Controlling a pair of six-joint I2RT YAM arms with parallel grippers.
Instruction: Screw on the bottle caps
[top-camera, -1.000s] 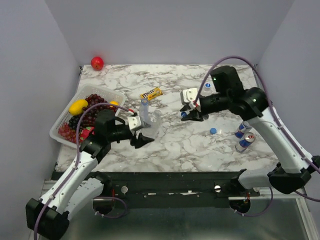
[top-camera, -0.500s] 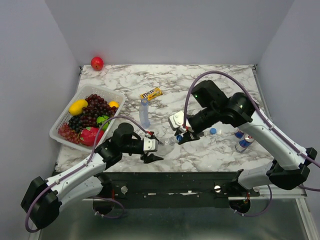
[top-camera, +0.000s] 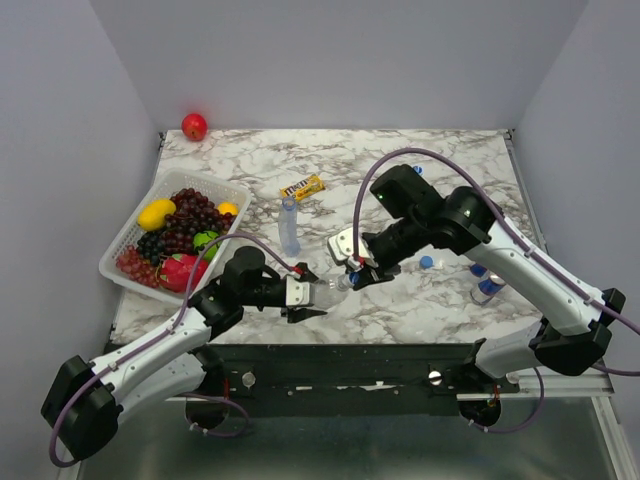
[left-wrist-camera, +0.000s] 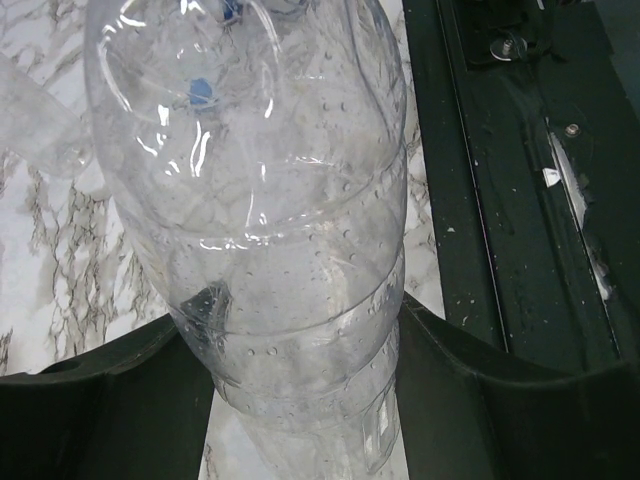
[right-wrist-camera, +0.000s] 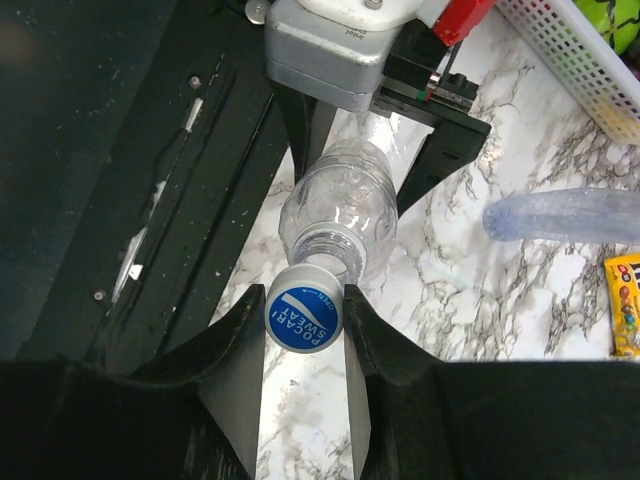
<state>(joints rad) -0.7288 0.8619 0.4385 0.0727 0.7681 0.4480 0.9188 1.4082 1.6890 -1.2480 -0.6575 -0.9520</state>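
While held sideways near the front edge of the desk (top-camera: 430, 160), clamped around the body by the left end effector (top-camera: 303, 294): wide colourless bottle (top-camera: 325, 290). Against its open neck, blue cap (right-wrist-camera: 304, 320), pinched in the right end effector (top-camera: 355, 275). Further right, loose cap (top-camera: 427, 262) on the desk.

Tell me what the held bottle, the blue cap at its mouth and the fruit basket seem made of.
Bottle: thin clear plastic, glossy; see-through, with ribs and bright highlights. Cap: opaque blue plastic, smooth, with white printed lettering. Basket: probably moulded white plastic, judging by its even lattice wall.
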